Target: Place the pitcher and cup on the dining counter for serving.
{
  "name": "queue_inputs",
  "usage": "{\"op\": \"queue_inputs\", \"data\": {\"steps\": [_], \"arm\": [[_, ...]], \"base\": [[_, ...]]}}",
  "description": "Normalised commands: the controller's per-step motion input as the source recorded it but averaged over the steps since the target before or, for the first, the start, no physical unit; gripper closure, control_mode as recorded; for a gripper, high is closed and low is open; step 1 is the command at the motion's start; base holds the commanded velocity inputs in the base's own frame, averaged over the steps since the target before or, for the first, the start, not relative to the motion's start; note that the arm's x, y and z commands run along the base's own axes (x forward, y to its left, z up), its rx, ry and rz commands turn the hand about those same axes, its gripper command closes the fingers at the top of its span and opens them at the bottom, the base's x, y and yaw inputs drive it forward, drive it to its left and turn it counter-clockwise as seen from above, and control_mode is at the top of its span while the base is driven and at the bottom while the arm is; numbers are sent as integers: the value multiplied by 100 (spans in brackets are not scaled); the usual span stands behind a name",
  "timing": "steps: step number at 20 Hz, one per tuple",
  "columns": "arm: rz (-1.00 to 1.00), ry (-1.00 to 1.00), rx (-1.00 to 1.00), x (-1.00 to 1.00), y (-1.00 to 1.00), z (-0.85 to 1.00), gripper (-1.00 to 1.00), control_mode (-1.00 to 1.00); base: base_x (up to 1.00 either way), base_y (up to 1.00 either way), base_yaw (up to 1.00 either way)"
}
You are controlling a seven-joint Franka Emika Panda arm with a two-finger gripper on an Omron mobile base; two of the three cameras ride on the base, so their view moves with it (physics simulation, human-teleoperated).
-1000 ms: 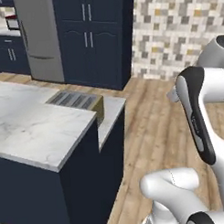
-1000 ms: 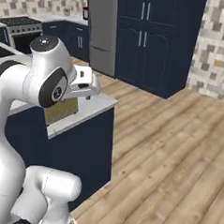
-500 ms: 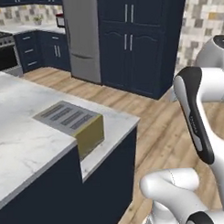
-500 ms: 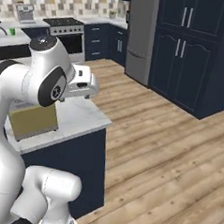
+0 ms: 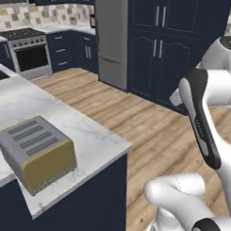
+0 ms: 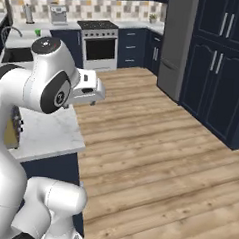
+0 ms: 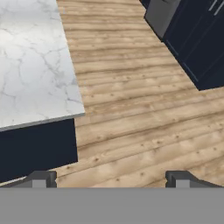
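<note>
Seen from the left base camera, a marble-topped counter [image 5: 85,137] with a dark navy side carries a toaster [image 5: 36,153], grey on top with tan sides, near its corner. Beyond it run a wood plank floor [image 5: 151,130], a steel refrigerator [image 5: 112,39], tall navy cabinets [image 5: 173,40] and a stove [image 5: 28,52] against a tiled wall. The white arm [image 5: 202,119] rises at the right.

From the right base camera, the arm stands over the counter corner [image 6: 50,135]. A small green thing [image 6: 37,32], perhaps the cup, sits on the far worktop by the sink faucet [image 6: 6,32]; it is too small to be sure. The pitcher cannot be made out.

The hand camera looks down on the counter's marble edge [image 7: 39,78] and the floor, with the gripper [image 7: 111,178] empty and its jaws spread wide
</note>
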Motion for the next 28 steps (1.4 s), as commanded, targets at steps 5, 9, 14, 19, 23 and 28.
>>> {"op": "queue_inputs", "data": {"steps": [5, 9, 14, 19, 23, 28], "arm": [[0, 0, 0, 0, 0, 0, -100, 100], [0, 0, 0, 0, 0, 0, -100, 100], [0, 0, 0, 0, 0, 0, -100, 100], [0, 0, 0, 0, 0, 0, -100, 100], [0, 0, 0, 0, 0, 0, -100, 100], [0, 0, 0, 0, 0, 0, -100, 100]], "base": [[31, -100, 40], [24, -100, 44], [31, -99, 50], [38, -90, 56], [45, -88, 56], [69, -84, 55]]}}
